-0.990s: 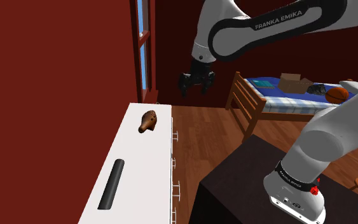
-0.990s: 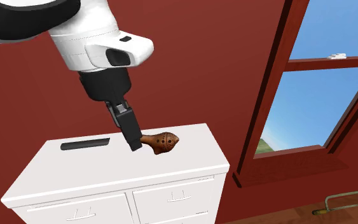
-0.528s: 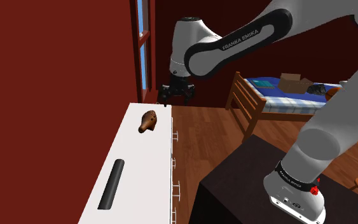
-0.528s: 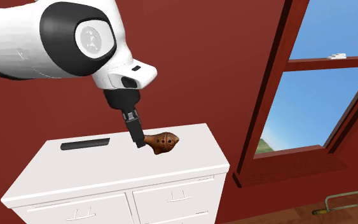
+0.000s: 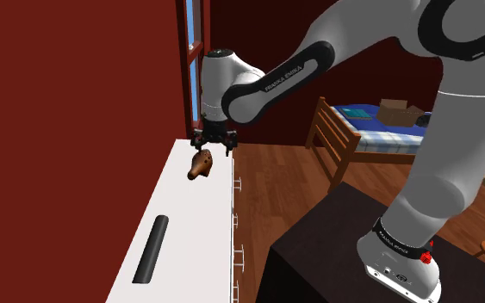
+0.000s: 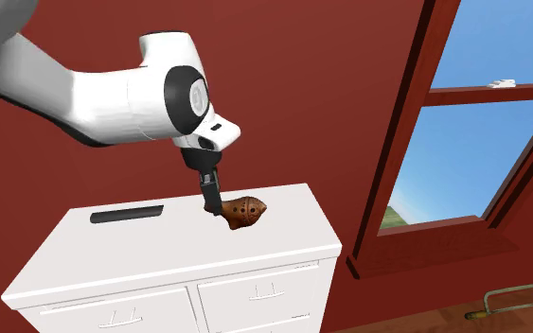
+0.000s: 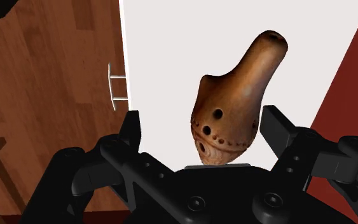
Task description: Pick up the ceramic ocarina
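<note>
Ocarina [image 5: 201, 163]: brown, lying on white tabletop [image 5: 189, 215], left of centre in shoulder view.
Gripper [image 5: 214, 142]: just above it.
Fingers [image 7: 131, 130]: spread apart, flanking its round end, not touching.

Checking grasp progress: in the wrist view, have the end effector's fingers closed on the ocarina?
No, the end effector has its fingers standing apart, flanking the brown ocarina without clasping it.

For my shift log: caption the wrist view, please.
Open fingers flank the brown ocarina lying on the white dresser top.
</note>
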Available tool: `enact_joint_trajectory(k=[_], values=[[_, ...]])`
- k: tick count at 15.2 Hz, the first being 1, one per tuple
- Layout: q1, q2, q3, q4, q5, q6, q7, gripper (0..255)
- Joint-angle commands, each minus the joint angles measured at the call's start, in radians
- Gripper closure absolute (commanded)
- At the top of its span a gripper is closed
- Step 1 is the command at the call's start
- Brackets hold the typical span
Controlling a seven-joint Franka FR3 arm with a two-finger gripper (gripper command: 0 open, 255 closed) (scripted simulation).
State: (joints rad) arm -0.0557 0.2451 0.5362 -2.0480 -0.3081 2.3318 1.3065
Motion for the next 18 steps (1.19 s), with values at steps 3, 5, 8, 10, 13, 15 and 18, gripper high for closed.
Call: enact_joint_trajectory(k=[3, 5, 8, 10, 13, 15, 18], values=[[0.073, 0.177, -0.051, 0.155, -0.097, -0.013, 0.149, 0], [0.108, 0.254, -0.077, 0.234, -0.123, -0.024, 0.198, 0], [0.117, 0.278, -0.09, 0.228, -0.14, 0.004, 0.211, 0], [0.122, 0.295, -0.098, 0.226, -0.151, 0.022, 0.22, 0], [0.129, 0.317, -0.108, 0.224, -0.167, 0.044, 0.232, 0], [0.129, 0.319, -0.109, 0.226, -0.167, 0.045, 0.231, 255], [0.128, 0.32, -0.11, 0.225, -0.168, 0.047, 0.23, 255]])
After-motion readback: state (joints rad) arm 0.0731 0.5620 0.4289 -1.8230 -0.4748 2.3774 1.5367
